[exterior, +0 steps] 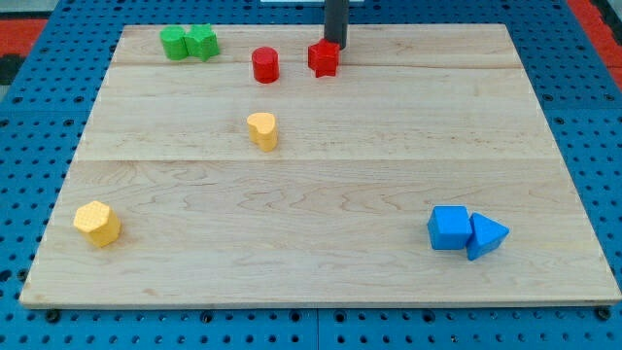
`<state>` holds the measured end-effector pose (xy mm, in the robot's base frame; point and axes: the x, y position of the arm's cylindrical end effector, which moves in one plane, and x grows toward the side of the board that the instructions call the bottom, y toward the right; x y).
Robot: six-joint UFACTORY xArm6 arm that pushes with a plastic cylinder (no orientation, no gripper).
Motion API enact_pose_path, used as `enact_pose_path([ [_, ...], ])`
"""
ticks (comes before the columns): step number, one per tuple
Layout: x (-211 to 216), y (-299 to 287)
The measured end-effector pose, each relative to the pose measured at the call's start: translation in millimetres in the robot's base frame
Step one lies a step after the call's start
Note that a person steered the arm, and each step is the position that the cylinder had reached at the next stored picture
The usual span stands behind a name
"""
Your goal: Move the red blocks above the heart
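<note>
Near the top edge of the wooden board (389,175), a red cylinder (265,65) stands upright beside a red star block (323,58) (no long axis can be made out), both above the yellow heart (262,130), lobes toward the view's lower left. My tip (335,43), a bare rod holding nothing, touches the star's upper right. Two green blocks (190,43) sit touching at the top-left corner, a yellow hexagon (97,224) bottom-left, a blue cube (449,228) and blue triangle (486,236) bottom-right. Blue pegboard (583,117) surrounds the board

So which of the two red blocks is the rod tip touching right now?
The red star block, the one toward the view's right. My tip sits against its upper edge, while the red cylinder stands apart to its left.
</note>
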<state>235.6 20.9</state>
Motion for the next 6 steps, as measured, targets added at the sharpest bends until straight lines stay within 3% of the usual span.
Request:
enact_pose_path([
  [1, 7, -1],
  [2, 35, 44],
  [6, 41, -34],
])
